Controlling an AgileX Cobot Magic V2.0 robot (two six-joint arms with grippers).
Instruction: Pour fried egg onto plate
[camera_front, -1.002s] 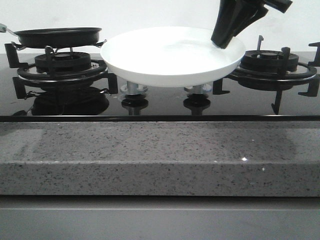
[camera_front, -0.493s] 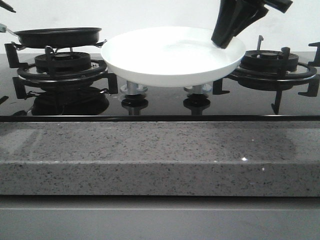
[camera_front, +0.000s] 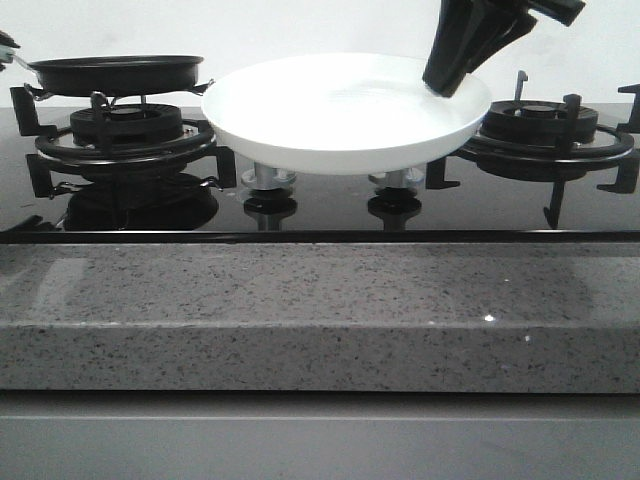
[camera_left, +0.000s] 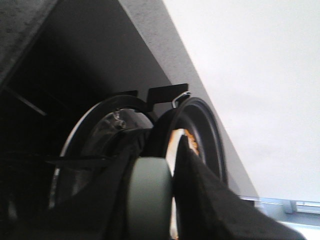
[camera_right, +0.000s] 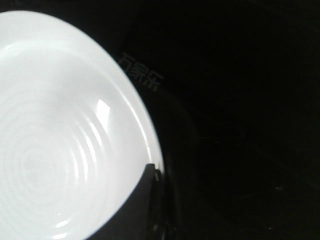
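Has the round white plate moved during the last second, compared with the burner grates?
No. The round glossy white plate sits in the same place between the two black burner grates, held at its rim by the right gripper.

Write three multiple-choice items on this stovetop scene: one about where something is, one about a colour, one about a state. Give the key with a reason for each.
1. Where does the frying pan sit?
A. On the left burner
B. On the right burner
C. On the stone counter edge

2. What colour is the plate?
A. Black
B. White
C. Blue

3. What state is the plate in?
A. Stacked under the pan
B. Lying flat on the glass cooktop
C. Held up above the cooktop by the right gripper, with nothing in it

Key:
1. A, the front view shows the pan resting on the left burner's grate.
2. B, both the front and right wrist views show a glossy plain white dish.
3. C, the right gripper clasps the plate's far right rim, the plate sits clear of the control knobs below, and the right wrist view shows only bare white rings inside.
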